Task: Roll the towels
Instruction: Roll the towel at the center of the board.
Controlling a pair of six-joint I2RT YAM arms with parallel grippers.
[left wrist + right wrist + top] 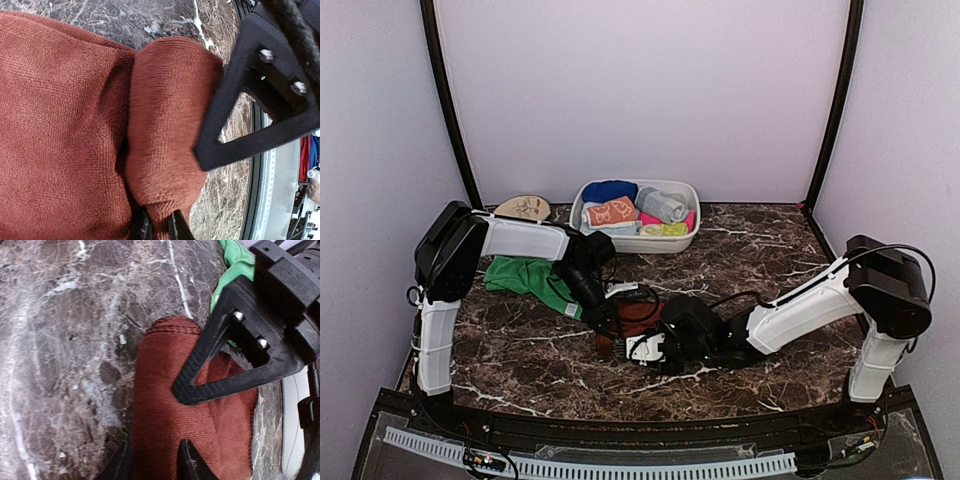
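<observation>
While several bundled cloths, among them an orange towel with cream prints [612, 212], are already packed into the white oval plastic basin [640, 243] at the far middle of the desk, the work is judged to be roughly midway. A long plain rust-brown terry towel [60, 130] is laid at the near centre, between the two arms. A thick roll is formed at one end of it, and a broad flat stretch is left to be wound. The roll's end is pinched by the left claw [160, 227], whose fingers are clenched on the cloth. The right claw [152, 462] is set astride the same towel with its fingers part-way apart; whether the cloth is gripped by it cannot be told. A bright green soft towel [525, 275] is seen crumpled and unrolled on the left, just beside the left arm, so that piece is taken as work not yet begun. A small tan printed item [525, 208] at the far left is too small to be identified. Everything is carried by a dark brown marble-patterned desk [770, 250] veined in white. The cell is closed in by pale lilac walls [640, 80] and framed by black upright posts [445, 100], and a white perforated strip [590, 465] is fitted along the near edge.
</observation>
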